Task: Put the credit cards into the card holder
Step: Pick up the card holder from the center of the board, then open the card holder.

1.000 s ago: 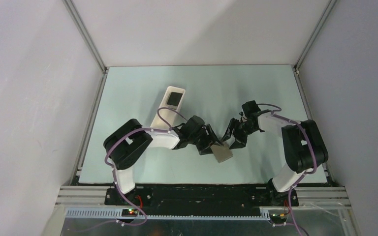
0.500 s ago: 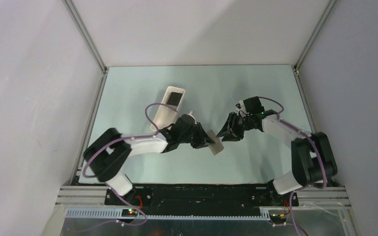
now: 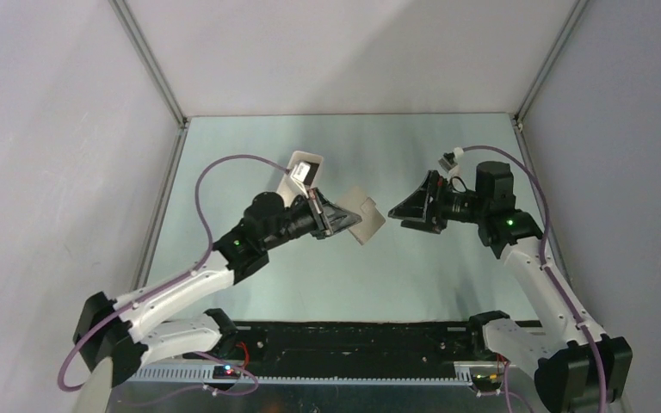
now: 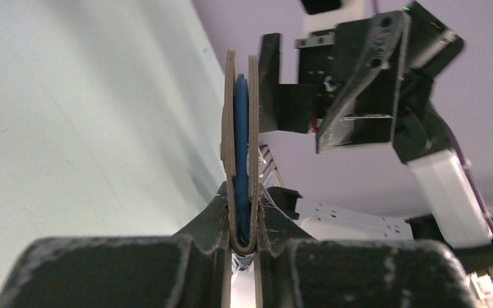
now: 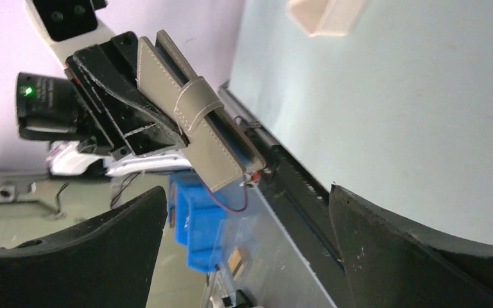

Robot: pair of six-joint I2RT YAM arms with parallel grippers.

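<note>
Your left gripper (image 3: 344,219) is clenching the card holder (image 3: 365,215) by its folded end and holding it up off the pale green table (image 3: 447,155), near the middle, with its free end pointing at the right arm. In the left wrist view you are looking at the card holder (image 4: 229,128) edge-on: its two grey-brown flaps are standing slightly apart above the left gripper (image 4: 242,234), and the blue lining (image 4: 241,147) is showing in the gap between them. Whether any card is sitting in those pockets you cannot tell from here. In the right wrist view the card holder (image 5: 189,138) is hanging in front of you at a slant, with the closing tab (image 5: 196,102) wrapping over its edge. Your right gripper (image 3: 393,212) is standing released, its fingers (image 5: 103,256) spreading wide and gripping nothing; it is facing the card holder's free end and sitting just beside it, and whether a fingertip is touching the flap is not clear. Behind the left arm, the long white tray (image 3: 295,185) is lying on the table, its near part hiding under the arm. In its far end a small dark card (image 3: 302,173) is lying flat, well apart from the card holder.
</note>
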